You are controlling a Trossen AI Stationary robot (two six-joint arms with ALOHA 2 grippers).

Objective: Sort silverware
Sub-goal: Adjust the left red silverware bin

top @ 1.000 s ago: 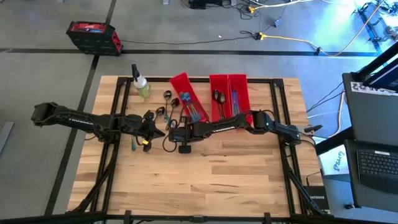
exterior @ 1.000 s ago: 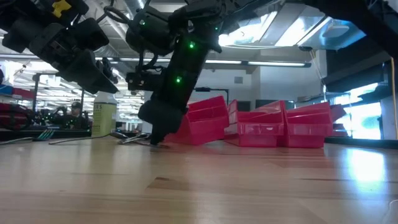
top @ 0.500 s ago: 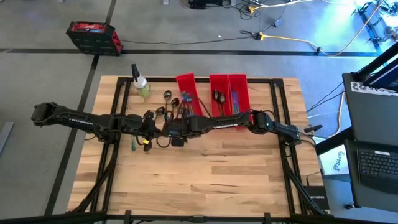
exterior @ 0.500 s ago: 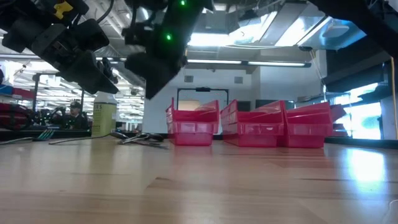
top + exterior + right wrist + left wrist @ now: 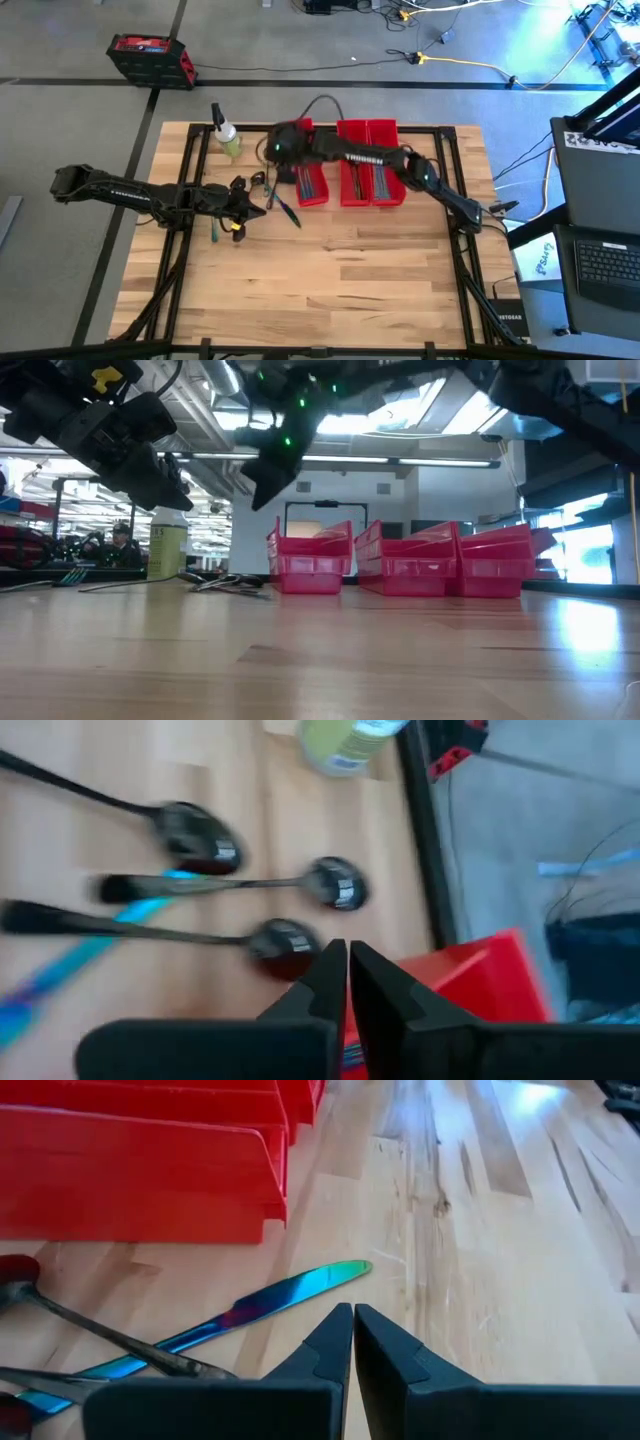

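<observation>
3 dark spoons [image 5: 250,890] lie just beyond the closed, empty right pincer [image 5: 337,982].

Near half of table [image 5: 330,280] bare; red bins [image 5: 345,165] and bottle [image 5: 226,136] crowd far edge

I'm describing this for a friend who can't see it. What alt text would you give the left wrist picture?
The left gripper, fingers shut and empty, points over a wooden table at an iridescent blue-teal knife lying flat. A dark spoon crosses the knife's handle, and red plastic bins stand beyond.
</observation>
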